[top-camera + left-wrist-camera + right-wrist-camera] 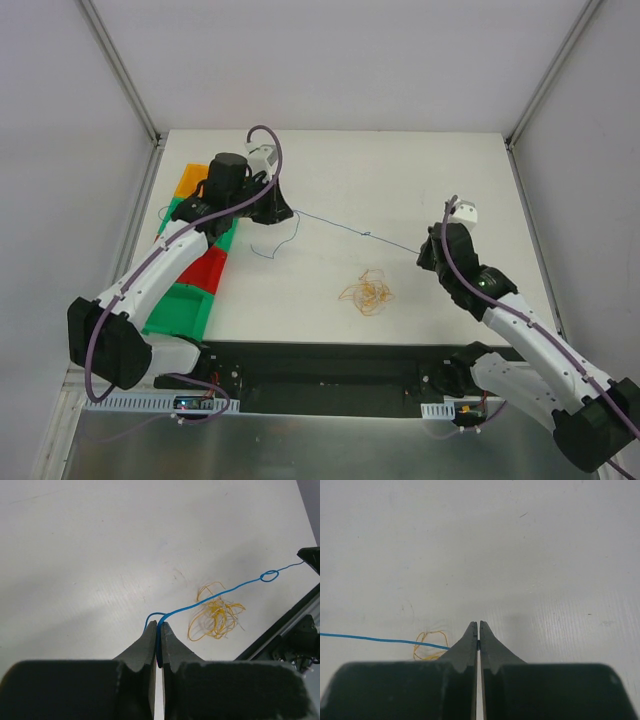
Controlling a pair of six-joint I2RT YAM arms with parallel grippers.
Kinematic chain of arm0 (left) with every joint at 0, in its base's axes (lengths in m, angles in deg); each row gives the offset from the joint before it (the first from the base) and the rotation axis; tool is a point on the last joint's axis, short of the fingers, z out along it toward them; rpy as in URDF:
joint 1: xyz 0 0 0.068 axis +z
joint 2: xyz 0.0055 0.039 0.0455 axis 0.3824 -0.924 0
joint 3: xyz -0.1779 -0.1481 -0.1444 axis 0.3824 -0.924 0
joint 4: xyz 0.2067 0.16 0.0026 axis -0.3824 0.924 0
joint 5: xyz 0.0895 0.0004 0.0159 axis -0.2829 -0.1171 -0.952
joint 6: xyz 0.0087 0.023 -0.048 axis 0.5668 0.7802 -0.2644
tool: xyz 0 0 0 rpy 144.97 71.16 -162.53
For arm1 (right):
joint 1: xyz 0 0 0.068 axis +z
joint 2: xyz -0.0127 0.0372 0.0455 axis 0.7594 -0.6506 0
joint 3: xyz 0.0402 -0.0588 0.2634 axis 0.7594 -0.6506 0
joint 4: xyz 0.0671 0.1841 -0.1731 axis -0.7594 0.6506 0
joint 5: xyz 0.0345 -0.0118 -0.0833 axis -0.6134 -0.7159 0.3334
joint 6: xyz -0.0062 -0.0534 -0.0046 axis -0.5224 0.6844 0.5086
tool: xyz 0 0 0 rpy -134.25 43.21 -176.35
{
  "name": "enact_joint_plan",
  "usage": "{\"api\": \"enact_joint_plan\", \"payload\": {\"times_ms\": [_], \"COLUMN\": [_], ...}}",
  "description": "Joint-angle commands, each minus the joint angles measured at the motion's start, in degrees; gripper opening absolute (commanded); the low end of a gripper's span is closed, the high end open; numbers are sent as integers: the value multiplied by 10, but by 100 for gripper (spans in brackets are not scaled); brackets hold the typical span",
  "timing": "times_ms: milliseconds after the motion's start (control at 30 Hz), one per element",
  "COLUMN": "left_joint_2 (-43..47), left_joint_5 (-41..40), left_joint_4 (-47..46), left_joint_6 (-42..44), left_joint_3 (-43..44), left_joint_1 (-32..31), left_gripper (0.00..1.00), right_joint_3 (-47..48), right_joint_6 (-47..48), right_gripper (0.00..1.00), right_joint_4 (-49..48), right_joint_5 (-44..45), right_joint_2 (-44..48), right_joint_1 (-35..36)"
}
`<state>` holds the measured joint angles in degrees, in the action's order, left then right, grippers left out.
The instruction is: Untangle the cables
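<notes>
A thin blue cable (340, 228) stretches taut above the white table between both grippers, with a small loop knot (366, 235) near its middle. My left gripper (283, 212) is shut on its left end; a loose blue tail (275, 247) hangs below. In the left wrist view the blue cable (220, 594) runs out from between the shut fingertips (159, 626) to the knot (269, 576). My right gripper (424, 253) is shut on the right end; the blue cable (380, 640) enters from the left. An orange-tan clump (367, 292) lies loose on the table, and shows too in the left wrist view (216, 615). No red strand is visible.
Coloured bins, orange (185, 181), green (185, 310) and red (207, 270), stand along the table's left edge under the left arm. A black rail (330, 365) runs along the near edge. Grey walls enclose the table.
</notes>
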<state>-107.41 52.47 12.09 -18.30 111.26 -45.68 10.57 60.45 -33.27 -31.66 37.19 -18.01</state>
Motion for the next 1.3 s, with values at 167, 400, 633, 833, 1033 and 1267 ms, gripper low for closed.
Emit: {"api": "enact_joint_plan", "payload": {"times_ms": [167, 400, 633, 833, 1033, 1267], "left_joint_2": [-35, -71, -6, 111, 166, 163], "left_joint_5": [108, 169, 40, -254, -396, -524], "left_joint_4": [-13, -16, -20, -28, -2, 136], "left_joint_6": [19, 4, 19, 59, 90, 34], "left_joint_3": [17, 22, 5, -28, -3, 76], "left_joint_1": [1, -14, -14, -13, -11, 46], "left_gripper": [0, 0, 0, 0, 0, 0], "right_joint_3": [-14, 22, 74, -10, -85, -155], "right_joint_6": [-16, -50, 37, 75, 110, 110], "right_gripper": [1, 8, 28, 49, 51, 54], "right_joint_4": [-127, -158, -49, -52, -86, -145], "right_joint_5": [-172, -271, -322, -286, -278, -260], "right_joint_2": [-29, -123, -227, -163, -47, 63], "right_joint_1": [-6, -6, -5, -6, -5, -5]}}
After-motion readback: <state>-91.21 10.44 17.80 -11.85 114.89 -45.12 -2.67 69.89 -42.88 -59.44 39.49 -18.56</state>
